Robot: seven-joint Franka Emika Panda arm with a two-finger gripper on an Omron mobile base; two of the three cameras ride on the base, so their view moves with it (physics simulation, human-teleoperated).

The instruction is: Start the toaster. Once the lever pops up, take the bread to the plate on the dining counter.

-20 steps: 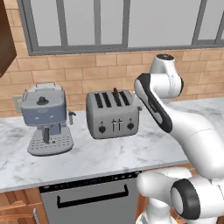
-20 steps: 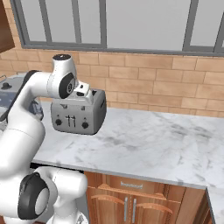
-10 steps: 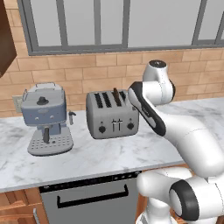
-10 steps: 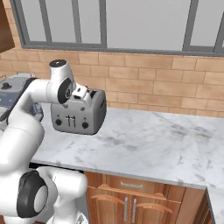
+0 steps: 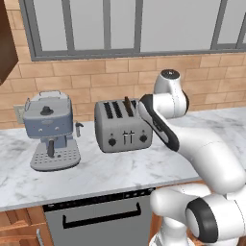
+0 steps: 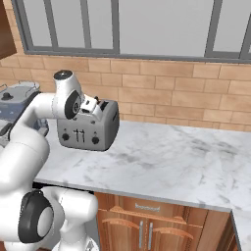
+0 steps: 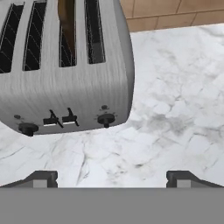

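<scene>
The grey four-slot toaster point(image 5: 122, 129) stands on the marble worktop by the brick wall. A dark brown slice of bread point(image 5: 127, 104) sticks up from one of its slots, the third from the left in the hand view, bread point(image 7: 66, 18). Both small levers point(image 7: 60, 119) sit between the two black knobs on the toaster point(image 7: 65, 83) front. My gripper point(image 6: 96, 106) hovers over the toaster point(image 6: 90, 128) at its right end, a little in front of the slots. The gripper point(image 7: 113, 178) is open, its tips far apart with nothing between them. The plate and the dining counter are out of view.
A blue-grey espresso machine point(image 5: 50, 130) stands left of the toaster. The marble worktop point(image 6: 171, 157) stretches bare to the right. Brick wall and window run behind. A dark wall cabinet point(image 5: 7, 43) hangs at the upper left.
The arm has swung left and slightly down, bringing the hand closer over the toaster's right end. The toaster and bread have not moved.
</scene>
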